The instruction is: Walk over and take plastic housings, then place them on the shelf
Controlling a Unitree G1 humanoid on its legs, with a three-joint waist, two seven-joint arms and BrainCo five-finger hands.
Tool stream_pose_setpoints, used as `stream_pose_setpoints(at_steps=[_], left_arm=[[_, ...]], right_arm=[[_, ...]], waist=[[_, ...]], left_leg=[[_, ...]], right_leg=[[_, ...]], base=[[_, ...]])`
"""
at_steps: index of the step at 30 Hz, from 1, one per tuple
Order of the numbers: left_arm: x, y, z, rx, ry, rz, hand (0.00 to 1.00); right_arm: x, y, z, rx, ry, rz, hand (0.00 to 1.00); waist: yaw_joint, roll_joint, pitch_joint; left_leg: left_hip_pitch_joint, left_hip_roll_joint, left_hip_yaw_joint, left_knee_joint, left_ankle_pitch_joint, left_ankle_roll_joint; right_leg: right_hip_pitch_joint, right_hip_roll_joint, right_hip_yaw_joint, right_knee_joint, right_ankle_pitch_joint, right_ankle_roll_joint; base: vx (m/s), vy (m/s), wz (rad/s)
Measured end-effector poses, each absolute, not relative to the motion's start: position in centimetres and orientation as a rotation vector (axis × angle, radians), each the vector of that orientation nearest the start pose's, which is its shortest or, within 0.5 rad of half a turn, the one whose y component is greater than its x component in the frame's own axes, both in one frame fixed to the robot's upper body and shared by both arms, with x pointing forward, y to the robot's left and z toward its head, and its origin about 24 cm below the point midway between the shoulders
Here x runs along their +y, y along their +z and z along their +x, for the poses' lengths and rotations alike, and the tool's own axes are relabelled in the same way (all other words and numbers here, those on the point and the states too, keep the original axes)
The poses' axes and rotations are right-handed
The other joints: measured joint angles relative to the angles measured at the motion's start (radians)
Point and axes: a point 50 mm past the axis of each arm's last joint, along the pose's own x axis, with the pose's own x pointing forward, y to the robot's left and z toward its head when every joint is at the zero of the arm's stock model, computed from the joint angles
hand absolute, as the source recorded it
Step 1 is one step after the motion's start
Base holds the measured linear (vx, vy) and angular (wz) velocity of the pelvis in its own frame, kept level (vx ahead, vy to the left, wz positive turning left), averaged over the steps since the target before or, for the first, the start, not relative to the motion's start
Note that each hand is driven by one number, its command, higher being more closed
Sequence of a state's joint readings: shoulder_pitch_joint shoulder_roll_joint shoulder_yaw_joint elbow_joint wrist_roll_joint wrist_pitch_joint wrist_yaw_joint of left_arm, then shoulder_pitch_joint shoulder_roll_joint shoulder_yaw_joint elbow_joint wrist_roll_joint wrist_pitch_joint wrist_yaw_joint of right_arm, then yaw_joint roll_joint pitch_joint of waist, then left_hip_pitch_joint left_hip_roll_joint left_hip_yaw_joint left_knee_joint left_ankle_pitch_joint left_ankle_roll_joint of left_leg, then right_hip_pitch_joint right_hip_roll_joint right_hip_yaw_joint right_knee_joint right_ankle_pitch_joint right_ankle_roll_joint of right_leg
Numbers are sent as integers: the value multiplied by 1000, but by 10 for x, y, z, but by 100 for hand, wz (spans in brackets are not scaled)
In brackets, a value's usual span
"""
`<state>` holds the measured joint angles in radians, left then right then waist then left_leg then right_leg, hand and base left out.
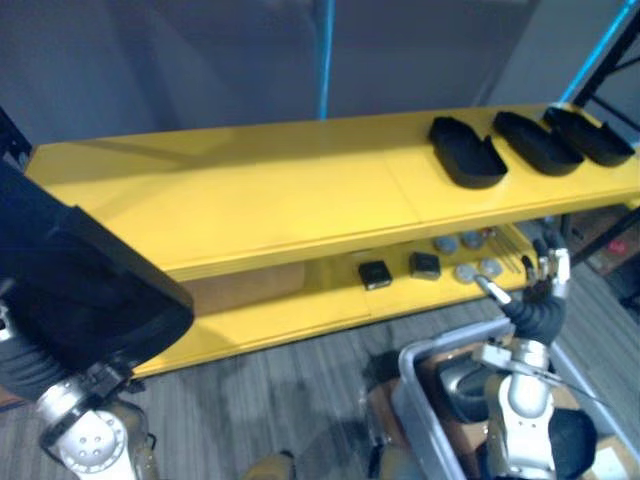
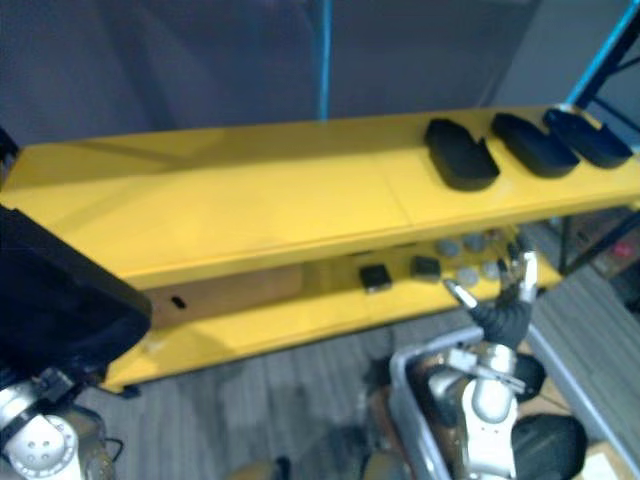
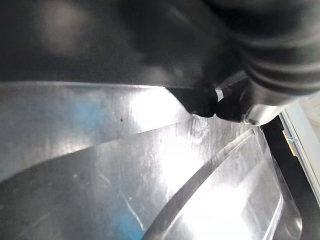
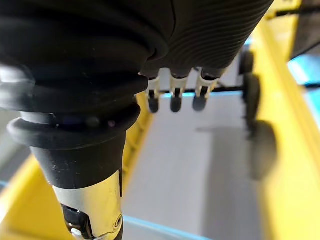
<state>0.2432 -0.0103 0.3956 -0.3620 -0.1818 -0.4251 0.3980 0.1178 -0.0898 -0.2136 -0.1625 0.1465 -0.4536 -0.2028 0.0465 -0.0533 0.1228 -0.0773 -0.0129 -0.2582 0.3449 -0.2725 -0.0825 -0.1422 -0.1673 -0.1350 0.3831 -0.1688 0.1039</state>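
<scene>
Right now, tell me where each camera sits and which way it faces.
Left eye view: on the head, looking down at the yellow shelf with three black housings; right hand at lower right, a large black housing at lower left.
Right eye view: beside it, same scene, same facing.
Left wrist view: on the left wrist, close against that housing; the ribbed cover of the left hand shows.
Right wrist view: on the right wrist, looking along its straight fingers to the shelf.
Shared: shelf, in both eyes and the right wrist view.
</scene>
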Motion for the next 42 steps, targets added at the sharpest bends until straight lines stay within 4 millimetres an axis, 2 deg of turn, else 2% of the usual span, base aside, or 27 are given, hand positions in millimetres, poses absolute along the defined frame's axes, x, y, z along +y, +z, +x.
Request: stream_pose_setpoints(at_steps=[1,2,5,6,10,13,15,19,21,27,31,34,39,41,42], left_arm=[[259,106,157,-559,816,-104,100],[257,104,154,-540,807,-82,100],[254,105,154,-540,762,-49,100],[253,107,154,-546,749,-41,100],[240,119,172,-590,559,15,100],[238,127,188,-608,462,63,100],[239,127,192,-597,453,72,100],[239,125,195,-563,455,66,100],[239,123,196,-544,460,57,100],[245,122,191,-536,493,64,100],[255,124,183,-535,500,105,100],[254,126,185,-534,450,132,100],[253,149,215,-555,319,222,100],[257,152,234,-528,308,239,100],[266,151,250,-478,329,244,100]], right_arm=[[-232,101,206,-533,-422,29,0],[-232,102,206,-537,-410,19,0],[-230,107,207,-554,-382,-16,0],[-230,108,207,-557,-381,-24,0],[-234,114,203,-584,-411,-36,0],[-235,114,202,-585,-425,-50,0],[-233,113,202,-583,-429,-37,0],[-229,104,197,-550,-436,5,0],[-230,104,194,-550,-425,24,0],[-227,111,192,-580,-384,33,0],[-223,108,195,-553,-369,54,0],[-221,107,197,-533,-371,63,0],[-223,102,200,-467,-360,47,0],[-223,100,199,-447,-348,66,0],[-224,97,199,-430,-329,88,0]], waist=[[-5,35,-10],[-4,62,-30],[10,100,-54],[9,103,-56],[-10,94,-55],[-17,63,-56],[-26,54,-61],[-50,57,-62],[-58,68,-65],[-53,87,-67],[-51,89,-69],[-46,85,-72],[-52,86,-74],[-65,88,-76],[-78,90,-76]], left_leg=[[8,46,64,-14,2,-3],[29,78,104,-58,18,-25],[79,102,151,-153,70,-42],[88,104,163,-163,76,-41],[100,103,197,-191,87,-34],[112,95,222,-218,104,-20],[122,91,251,-226,108,-18],[147,88,293,-236,114,-15],[147,88,300,-242,125,-14],[164,98,300,-271,140,-17],[163,100,299,-283,141,-15],[163,97,300,-285,143,-11],[164,98,329,-285,144,-10],[166,103,370,-285,144,-10],[165,107,409,-284,144,-11]], right_leg=[[25,24,-29,-25,0,-10],[26,45,-33,-30,0,-22],[45,61,-36,-57,1,-32],[54,61,-37,-66,1,-33],[89,57,-57,-109,12,-35],[91,49,-48,-141,35,-28],[92,48,-27,-161,49,-24],[111,50,0,-201,73,-20],[113,51,3,-218,88,-20],[145,67,-3,-282,121,-25],[161,72,-9,-323,139,-29],[168,70,-10,-337,153,-22],[156,72,9,-337,160,-22],[137,80,40,-330,164,-24],[118,85,70,-328,172,-26]], base=[[207,-333,26],[169,-254,15],[167,-177,-4],[93,-62,9],[22,12,12],[-19,56,-8],[-19,76,-29],[-11,52,-25],[-18,3,-14],[0,0,0],[-27,-1,3],[-4,8,3],[-18,5,-14],[-30,7,-45],[-25,7,-56]])
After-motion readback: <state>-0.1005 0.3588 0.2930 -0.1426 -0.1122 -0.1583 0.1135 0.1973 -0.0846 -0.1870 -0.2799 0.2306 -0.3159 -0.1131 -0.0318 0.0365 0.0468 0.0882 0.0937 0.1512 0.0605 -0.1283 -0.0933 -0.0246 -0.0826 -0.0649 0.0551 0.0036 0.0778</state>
